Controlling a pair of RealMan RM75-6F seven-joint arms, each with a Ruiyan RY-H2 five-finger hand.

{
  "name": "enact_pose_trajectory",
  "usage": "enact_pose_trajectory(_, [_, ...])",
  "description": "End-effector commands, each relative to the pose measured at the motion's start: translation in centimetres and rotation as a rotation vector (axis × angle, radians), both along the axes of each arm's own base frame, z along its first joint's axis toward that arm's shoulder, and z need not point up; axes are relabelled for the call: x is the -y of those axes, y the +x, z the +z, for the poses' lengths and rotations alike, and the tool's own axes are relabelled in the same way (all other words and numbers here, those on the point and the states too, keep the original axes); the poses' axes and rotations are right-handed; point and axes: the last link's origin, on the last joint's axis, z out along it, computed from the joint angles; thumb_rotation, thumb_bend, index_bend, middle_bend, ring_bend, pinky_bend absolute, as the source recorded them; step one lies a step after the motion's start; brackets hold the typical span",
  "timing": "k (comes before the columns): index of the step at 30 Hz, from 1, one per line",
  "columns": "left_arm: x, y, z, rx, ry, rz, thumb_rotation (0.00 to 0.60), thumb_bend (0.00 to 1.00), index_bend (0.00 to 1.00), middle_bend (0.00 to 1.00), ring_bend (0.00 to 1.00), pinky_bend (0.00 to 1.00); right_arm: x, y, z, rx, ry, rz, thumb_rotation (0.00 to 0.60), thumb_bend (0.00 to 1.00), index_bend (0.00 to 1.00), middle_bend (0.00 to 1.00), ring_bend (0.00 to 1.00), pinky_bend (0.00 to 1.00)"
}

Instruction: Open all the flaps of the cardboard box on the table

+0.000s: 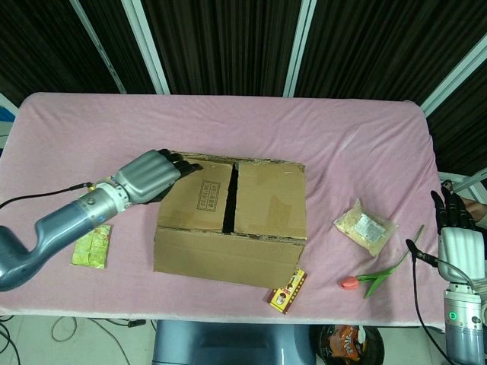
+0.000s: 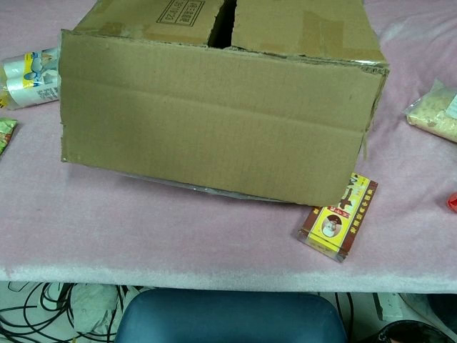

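The brown cardboard box (image 1: 232, 220) sits mid-table, its two top flaps lying flat with a dark slit (image 1: 230, 196) between them. The chest view shows its front wall (image 2: 214, 121) close up, and neither hand appears there. My left hand (image 1: 152, 175) reaches in from the left, fingers partly curled and holding nothing. Its fingertips (image 1: 185, 163) are at the far left corner of the left flap (image 1: 199, 196). My right hand (image 1: 455, 232) stands off the table's right edge, fingers pointing up and apart, empty.
A green packet (image 1: 91, 247) lies left of the box under my left forearm. A white snack bag (image 2: 28, 75) is left of the box. A red-yellow carton (image 1: 287, 290) sits at the box's front right corner. A clear grain bag (image 1: 365, 226) and a tulip (image 1: 373, 277) lie to the right.
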Motion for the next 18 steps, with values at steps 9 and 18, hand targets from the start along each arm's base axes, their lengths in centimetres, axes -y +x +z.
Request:
enact_pose_trajectory(9, [-2.7,5.3,-6.1,-0.039,-0.096,-0.088,0.600,0.92,0.22,0.40,0.30,0.34,0.1,-0.2,-0.1,0.023,0.017,-0.014,0.568,0.24,0.00,0.00,0.00,0.21])
enact_pose_trajectory(18, [-2.5,6.6,-9.2,-0.073,-0.138,-0.137,0.600,0.92,0.23,0.42,0.31,0.34,0.2,-0.3,-0.2,0.040,0.025,-0.021,0.568,0.24,0.00,0.00,0.00,0.21])
